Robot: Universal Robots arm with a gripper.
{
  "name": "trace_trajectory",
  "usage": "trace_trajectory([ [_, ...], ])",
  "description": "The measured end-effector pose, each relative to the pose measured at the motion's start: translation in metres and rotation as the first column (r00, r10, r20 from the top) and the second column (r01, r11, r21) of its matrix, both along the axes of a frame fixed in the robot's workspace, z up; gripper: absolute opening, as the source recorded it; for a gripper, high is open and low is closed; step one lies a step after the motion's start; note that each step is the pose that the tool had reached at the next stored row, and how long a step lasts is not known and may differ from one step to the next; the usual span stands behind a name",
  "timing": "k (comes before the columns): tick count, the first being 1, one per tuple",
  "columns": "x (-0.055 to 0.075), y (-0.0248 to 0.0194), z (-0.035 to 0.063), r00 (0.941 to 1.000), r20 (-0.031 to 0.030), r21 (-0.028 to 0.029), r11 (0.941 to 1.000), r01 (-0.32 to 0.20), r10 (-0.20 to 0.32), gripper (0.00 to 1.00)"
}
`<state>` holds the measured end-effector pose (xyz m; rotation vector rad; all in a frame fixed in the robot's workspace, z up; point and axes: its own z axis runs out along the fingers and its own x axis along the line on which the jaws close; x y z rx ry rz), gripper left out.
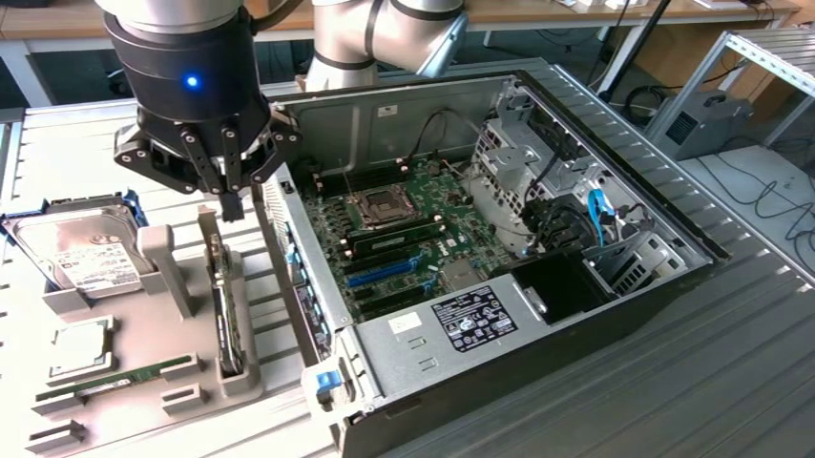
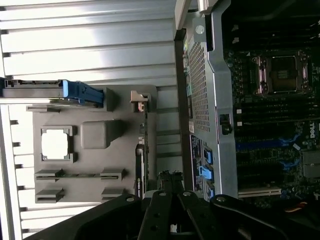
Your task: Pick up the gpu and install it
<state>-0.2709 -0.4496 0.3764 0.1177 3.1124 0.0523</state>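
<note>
Exterior view: gripper (image 1: pixel 232 205), pinched shut and empty, hovers over the upright gpu (image 1: pixel 225 320); pick-up stage, grasping needs wider jaws

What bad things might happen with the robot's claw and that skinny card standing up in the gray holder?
1. The gripper is shut and hangs just above the gpu, which stands on edge in the gray holder. Going down like that, it would likely poke the card's top edge instead of grasping it.
2. The gpu stands close beside the computer case wall, so a tilted lift might knock it against the metal.
</note>
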Motion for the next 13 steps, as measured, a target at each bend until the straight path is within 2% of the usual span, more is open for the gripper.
trace_trajectory([
  [13,-0.001,-0.0072,-0.0009,1.0,0.0,-0.0001,1.0,0.0,0.0,0.11],
])
